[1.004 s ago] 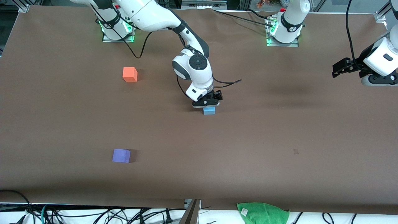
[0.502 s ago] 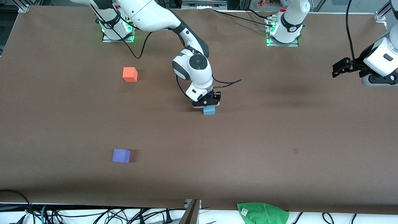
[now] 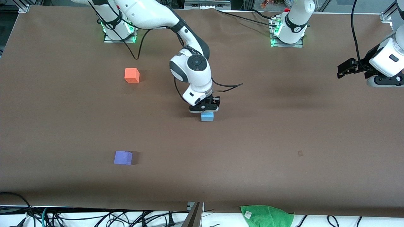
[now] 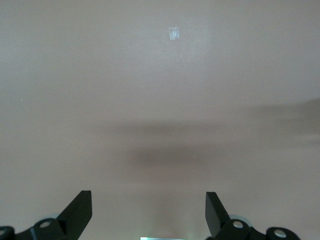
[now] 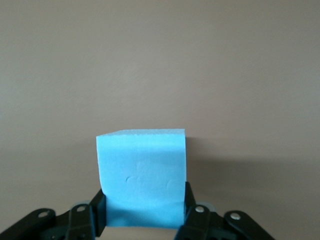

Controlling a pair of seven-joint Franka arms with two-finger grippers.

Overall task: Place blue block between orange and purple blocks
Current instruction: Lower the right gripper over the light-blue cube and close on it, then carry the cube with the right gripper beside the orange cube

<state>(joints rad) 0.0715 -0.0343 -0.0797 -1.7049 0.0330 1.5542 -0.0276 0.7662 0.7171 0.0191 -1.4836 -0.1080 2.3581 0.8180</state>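
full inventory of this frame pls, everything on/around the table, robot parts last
blue block: 1, light sky blue, mid table, gripped by the right end effector
orange block: 1, bright orange, on the table toward the right arm's end, farther from the front camera than the purple block
purple block: 1, violet, on the table toward the right arm's end, nearer the front camera
green cloth: 1, green, just off the table's near edge
cables: several, black, along the near edge off the table
table: 1, brown cover
right end effector: 1, black, shut on the blue block
left end effector: 1, black, open, waiting over the left arm's end of the table
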